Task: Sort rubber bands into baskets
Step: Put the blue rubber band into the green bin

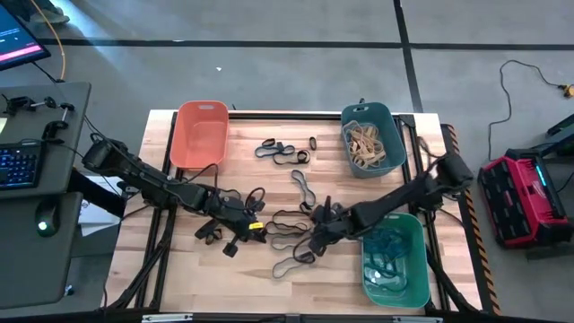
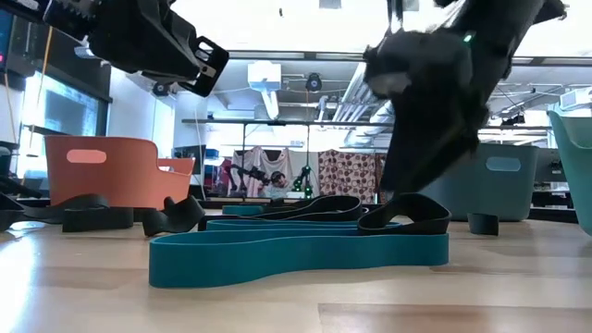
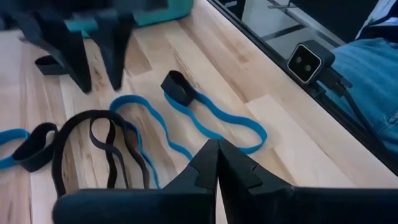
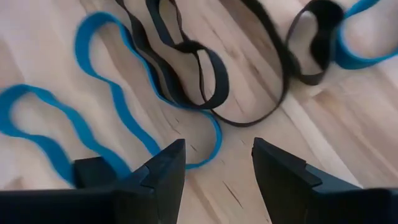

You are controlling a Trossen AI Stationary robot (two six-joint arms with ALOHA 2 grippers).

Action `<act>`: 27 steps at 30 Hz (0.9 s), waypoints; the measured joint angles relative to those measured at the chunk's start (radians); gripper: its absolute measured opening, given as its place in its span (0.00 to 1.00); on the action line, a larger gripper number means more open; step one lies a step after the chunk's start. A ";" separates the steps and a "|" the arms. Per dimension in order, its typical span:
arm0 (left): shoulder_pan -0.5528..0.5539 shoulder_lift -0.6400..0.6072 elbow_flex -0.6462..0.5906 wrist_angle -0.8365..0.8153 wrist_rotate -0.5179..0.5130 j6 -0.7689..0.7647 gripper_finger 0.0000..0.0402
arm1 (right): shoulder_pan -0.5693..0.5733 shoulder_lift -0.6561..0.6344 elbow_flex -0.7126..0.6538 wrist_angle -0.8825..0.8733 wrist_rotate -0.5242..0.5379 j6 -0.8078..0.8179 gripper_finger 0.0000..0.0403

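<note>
Blue and black rubber bands [image 1: 289, 235] lie loose on the wooden table's middle, with more black ones [image 1: 280, 151] farther back. The orange basket [image 1: 199, 133] stands at the far left. The dark teal basket [image 1: 372, 139] at the far right holds tan bands. The green basket [image 1: 395, 260] at the near right holds blue bands. My right gripper [image 4: 217, 167] hangs open, slanting down over a blue band [image 4: 106, 118] and a black band [image 4: 186, 68], clear of both. My left gripper [image 3: 217, 171] is shut and empty above the table, left of the pile [image 1: 254, 226].
A long blue band [image 2: 296, 254] with a black band [image 2: 407, 217] across its far side lies nearest the table's front edge. A small camera [image 3: 305, 62] sits at that edge. A desk with keyboard and mouse [image 1: 36, 170] stands left of the table, a red case [image 1: 520, 193] to its right.
</note>
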State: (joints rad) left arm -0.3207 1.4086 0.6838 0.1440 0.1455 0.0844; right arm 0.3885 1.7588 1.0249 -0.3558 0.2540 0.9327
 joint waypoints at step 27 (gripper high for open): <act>0.007 0.000 0.000 0.111 0.004 -0.057 0.00 | 0.001 0.066 0.223 -0.449 0.032 -0.113 0.01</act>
State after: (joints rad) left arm -0.3134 1.4086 0.6834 0.2546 0.1493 0.0271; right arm 0.3893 1.8245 1.2474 -0.8049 0.2860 0.8200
